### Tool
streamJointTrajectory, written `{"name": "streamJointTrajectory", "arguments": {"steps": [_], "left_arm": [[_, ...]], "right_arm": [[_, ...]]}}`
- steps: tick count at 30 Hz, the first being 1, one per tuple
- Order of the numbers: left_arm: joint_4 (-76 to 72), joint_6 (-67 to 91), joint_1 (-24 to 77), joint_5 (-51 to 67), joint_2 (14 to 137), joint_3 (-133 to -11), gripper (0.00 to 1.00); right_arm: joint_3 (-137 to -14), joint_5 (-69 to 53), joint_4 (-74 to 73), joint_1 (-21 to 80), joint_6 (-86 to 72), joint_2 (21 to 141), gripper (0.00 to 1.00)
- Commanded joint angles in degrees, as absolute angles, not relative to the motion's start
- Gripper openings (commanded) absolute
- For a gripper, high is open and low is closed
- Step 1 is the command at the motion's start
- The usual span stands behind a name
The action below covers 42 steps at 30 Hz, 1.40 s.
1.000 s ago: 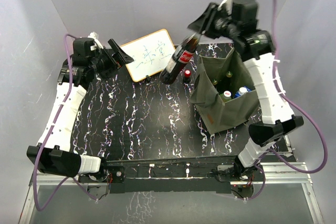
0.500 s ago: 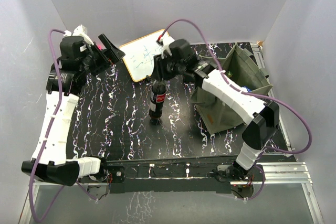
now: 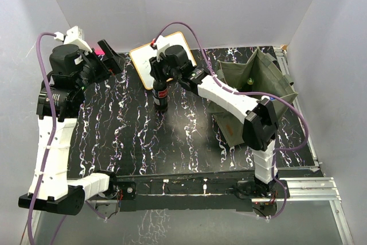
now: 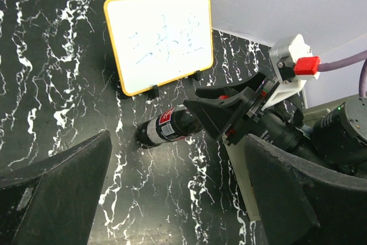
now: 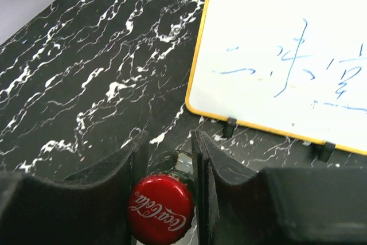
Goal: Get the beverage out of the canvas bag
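Observation:
A dark cola bottle (image 3: 161, 93) with a red cap (image 5: 160, 207) stands upright on the black marbled table, just in front of the whiteboard. My right gripper (image 3: 163, 77) is shut on its neck from the side; in the right wrist view the fingers (image 5: 203, 159) sit close on both sides of the cap. The bottle also shows in the left wrist view (image 4: 165, 131). The olive-green canvas bag (image 3: 238, 113) stands open at the right, well apart from the bottle. My left gripper (image 3: 112, 57) is open and empty, raised at the far left.
A yellow-framed whiteboard (image 3: 150, 59) with blue writing stands on small feet at the back, right behind the bottle; it also shows in the right wrist view (image 5: 287, 61). Something small and green (image 3: 250, 81) lies inside the bag. Grey walls enclose the table.
My right arm carried the cola bottle from above the bag leftwards and down onto the table by the whiteboard. My left arm drew back up and to the left.

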State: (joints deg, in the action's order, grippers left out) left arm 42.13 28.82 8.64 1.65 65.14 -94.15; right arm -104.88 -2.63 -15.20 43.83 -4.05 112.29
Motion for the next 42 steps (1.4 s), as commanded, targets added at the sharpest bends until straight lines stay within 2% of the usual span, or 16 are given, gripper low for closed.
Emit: {"name": "streamJointTrajectory", "arguments": {"steps": [1, 9, 24, 32, 42], "left_arm": [[42.68, 23.74, 8.79, 0.2, 65.83, -97.41, 0.97], [41.88, 18.16, 8.79, -1.45, 66.8, -98.35, 0.97], [39.59, 15.55, 8.74, -2.72, 67.97, -96.47, 0.97], [38.28, 16.29, 8.66, -2.37, 68.55, -95.98, 0.97], [38.51, 17.4, 8.7, -2.2, 67.79, -95.97, 0.97]], "right_arm": [[-113.34, 0.06, -2.92, 44.2, -0.62, 112.88, 0.08], [-116.33, 2.14, -1.84, 44.18, -1.03, 117.2, 0.08], [-109.07, 4.41, -1.62, 44.13, -2.47, 115.43, 0.09], [-107.37, 4.17, -2.69, 44.2, -2.44, 113.25, 0.22], [-105.15, 4.08, -4.27, 44.26, -2.96, 110.83, 0.32]]}}
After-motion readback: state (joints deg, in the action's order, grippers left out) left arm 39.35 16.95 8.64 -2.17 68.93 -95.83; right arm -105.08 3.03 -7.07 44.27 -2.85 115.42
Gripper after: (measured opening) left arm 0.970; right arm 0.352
